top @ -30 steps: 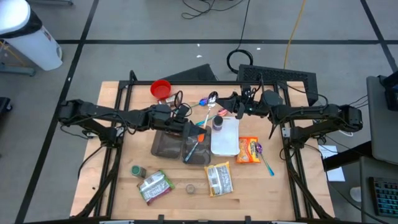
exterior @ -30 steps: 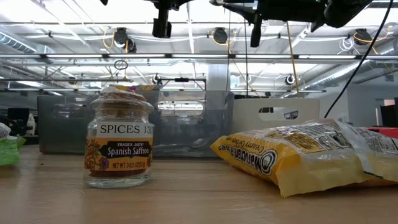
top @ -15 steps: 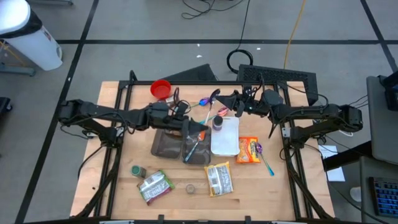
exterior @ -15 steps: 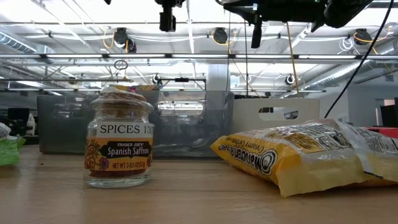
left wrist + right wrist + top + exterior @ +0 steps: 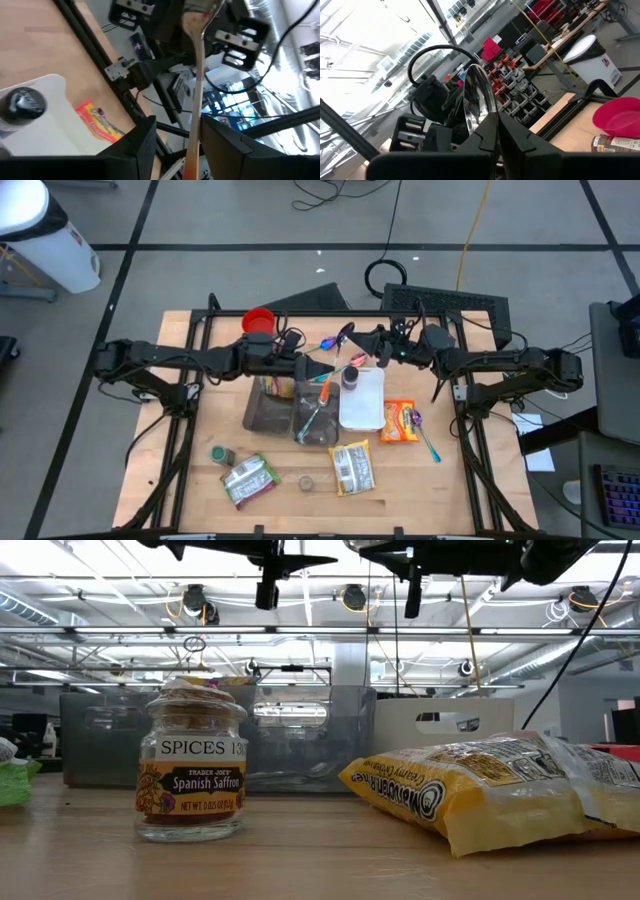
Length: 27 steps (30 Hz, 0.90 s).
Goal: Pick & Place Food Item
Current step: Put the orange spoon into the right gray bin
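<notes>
So the right gripper (image 5: 368, 343) was up over the back middle of the desk (image 5: 190, 480), jaws pinched together on the shiny bowl of a spoon (image 5: 477, 95). That showed well in its own wrist view, and the spoon was off the desk.

The left gripper (image 5: 312, 369) was right across from it, above the dark bin (image 5: 262, 415). Its jaws were apart, with a thin pale handle (image 5: 196, 90) running up between them. The handle looked close to one side, but I couldn't tell if it was touching or just sitting in the gap. It was much narrower than the gap. I also couldn't tell whether it was the other end of the same spoon, since its top ran into the clutter of the other arm.

The food was all sitting on the desk:
- an orange packet (image 5: 400, 421) just beside the white tray (image 5: 365, 412)
- a dark-lidded jar (image 5: 350, 377) on that tray
- a yellow packet (image 5: 352, 467), a small spice jar (image 5: 307, 480), a green packet (image 5: 248, 478) and a green-lidded jar (image 5: 222, 454) near the front edge

A red bowl (image 5: 259, 321) sat at the back, partly covered by the left arm. A blue utensil (image 5: 309, 419) lay in a dark grey tub, and I couldn't make out what kind.

From the low view the arms were cut off at the top, and the spice jar and yellow packet blocked most of what was behind them.
</notes>
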Each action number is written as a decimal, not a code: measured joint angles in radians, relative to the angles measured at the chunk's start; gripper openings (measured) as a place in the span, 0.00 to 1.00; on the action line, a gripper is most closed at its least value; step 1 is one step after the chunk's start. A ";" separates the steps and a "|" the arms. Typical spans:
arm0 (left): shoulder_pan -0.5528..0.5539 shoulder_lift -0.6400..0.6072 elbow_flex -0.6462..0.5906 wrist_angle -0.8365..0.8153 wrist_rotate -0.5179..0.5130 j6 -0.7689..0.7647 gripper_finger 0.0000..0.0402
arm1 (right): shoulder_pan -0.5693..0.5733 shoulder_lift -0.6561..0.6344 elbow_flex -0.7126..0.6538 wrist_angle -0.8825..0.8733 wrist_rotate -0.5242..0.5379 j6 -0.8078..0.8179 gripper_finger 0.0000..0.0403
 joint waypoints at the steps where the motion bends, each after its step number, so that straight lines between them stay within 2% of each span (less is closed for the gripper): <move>1: 0.002 0.000 0.000 -0.006 0.000 0.001 0.39 | 0.000 0.000 0.000 -0.001 0.000 0.000 0.00; 15: 0.005 0.000 0.012 -0.031 -0.049 0.109 0.39 | 0.000 0.000 0.000 -0.017 0.030 0.002 0.00; 20: -0.004 0.001 0.148 -0.273 -0.143 0.273 0.40 | 0.000 0.000 0.000 -0.026 0.048 0.004 0.00; 27: -0.002 0.120 0.471 -0.668 -0.211 0.367 0.40 | -0.002 0.000 0.000 -0.026 0.128 -0.003 0.00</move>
